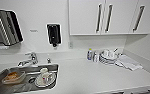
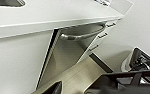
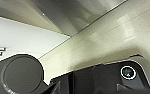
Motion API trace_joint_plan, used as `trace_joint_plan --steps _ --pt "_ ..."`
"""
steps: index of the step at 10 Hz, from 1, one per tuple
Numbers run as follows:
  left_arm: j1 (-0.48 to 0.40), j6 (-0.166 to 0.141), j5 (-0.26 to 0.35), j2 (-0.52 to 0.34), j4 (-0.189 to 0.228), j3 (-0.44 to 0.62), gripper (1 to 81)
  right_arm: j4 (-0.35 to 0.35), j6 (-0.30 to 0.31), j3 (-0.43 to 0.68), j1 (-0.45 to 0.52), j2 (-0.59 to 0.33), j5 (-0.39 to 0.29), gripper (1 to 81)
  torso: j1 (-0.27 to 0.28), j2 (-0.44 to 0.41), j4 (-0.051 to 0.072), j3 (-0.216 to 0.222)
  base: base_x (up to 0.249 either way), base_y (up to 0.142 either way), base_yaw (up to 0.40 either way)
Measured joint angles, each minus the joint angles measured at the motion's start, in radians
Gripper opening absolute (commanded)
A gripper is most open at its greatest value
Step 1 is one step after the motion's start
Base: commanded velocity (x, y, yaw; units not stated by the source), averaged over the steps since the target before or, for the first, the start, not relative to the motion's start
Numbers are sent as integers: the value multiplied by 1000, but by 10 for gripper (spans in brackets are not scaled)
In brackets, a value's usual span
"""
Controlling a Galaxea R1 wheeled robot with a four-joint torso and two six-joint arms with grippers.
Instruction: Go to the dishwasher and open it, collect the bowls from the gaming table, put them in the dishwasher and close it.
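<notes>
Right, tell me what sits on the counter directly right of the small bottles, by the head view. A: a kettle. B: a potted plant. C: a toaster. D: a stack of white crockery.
D: in the head view a stack of white crockery stands on the white counter just right of the small bottles, with folded cloths beyond it.

White countertop (image 1: 91,75) carries stacked plates (image 1: 108,58), bottles (image 1: 90,54) and a folded cloth (image 1: 128,62)
</notes>
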Motion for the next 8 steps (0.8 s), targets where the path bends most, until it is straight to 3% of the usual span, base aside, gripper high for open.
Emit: trace_joint_plan --steps 5,8 --pt "0 2 -8 -8 0 18 811 16 1 143 40 -120 -5 811 0 0 0 0 0 0 0" --pt "0 2 -17 -7 35 23 811 35 16 261 140 -211 -40 811 0 0 0 0 0 0 0"
